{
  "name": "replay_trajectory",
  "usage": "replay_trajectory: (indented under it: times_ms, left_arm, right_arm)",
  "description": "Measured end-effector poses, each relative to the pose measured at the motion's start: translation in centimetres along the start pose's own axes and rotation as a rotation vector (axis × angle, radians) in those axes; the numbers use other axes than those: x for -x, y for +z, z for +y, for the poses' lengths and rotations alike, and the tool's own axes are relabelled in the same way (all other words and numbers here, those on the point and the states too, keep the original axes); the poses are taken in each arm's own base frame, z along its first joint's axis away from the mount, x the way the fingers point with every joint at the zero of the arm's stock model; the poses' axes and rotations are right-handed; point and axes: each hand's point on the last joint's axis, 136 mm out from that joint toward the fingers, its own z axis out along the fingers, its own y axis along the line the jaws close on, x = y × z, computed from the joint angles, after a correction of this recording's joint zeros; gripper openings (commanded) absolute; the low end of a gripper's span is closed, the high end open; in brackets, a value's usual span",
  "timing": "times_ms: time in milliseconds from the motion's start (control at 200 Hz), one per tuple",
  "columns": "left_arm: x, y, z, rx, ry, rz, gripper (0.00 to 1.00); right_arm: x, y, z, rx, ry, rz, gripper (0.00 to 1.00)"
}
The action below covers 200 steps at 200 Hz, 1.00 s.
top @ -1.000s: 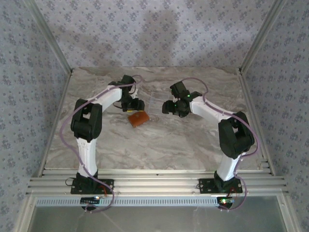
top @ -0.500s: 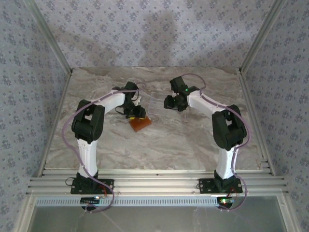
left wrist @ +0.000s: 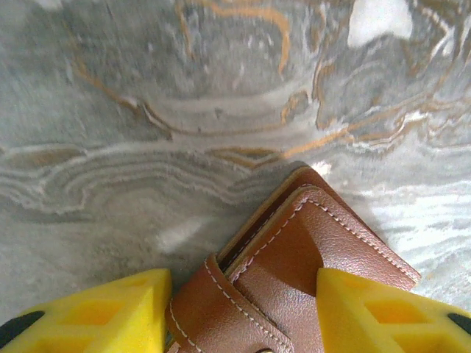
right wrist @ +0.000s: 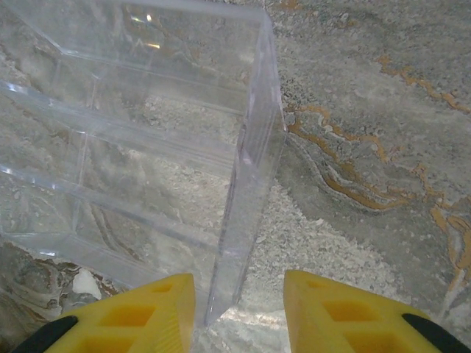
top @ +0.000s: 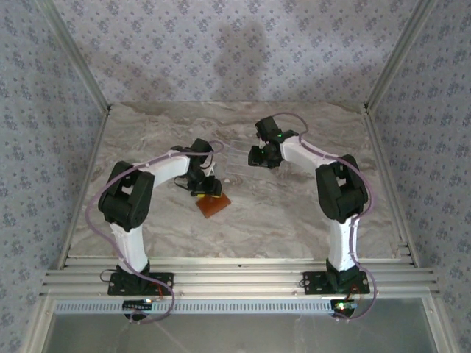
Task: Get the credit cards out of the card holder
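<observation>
left claw (left wrist: 241, 285) tight on card holder (left wrist: 298, 239)

The overhead camera looks down from the near side, far; both wrist cameras look closely at that same grey marble-patterned tabletop (top: 280, 228).

The card holder (top: 213, 205), brown leather with pale stitching, lies closed and flat, turned diagonally, just left of centre.
</observation>
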Motion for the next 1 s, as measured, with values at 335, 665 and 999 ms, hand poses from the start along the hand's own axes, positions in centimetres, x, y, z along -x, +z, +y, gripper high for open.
replay_trajectory:
  times_ms: [335,665,999]
  left_arm:
    - [-1.1,-0.6,0.4,0.024,-0.037,-0.011,0.55]
    - [-0.5,-3.5,1.7,0.038,-0.076,-0.079,0.55]
    - [-1.3,-3.6,2.7,0.052,-0.094,-0.067,0.55]
  right_arm:
    - [-0.1,0.6,0.0,0.002,-0.023,0.012,0.24]
    - [0.4,0.8,0.2,0.002,-0.033,0.014,0.22]
    - [1.0,1.3,0.5,0.002,-0.054,0.014,0.19]
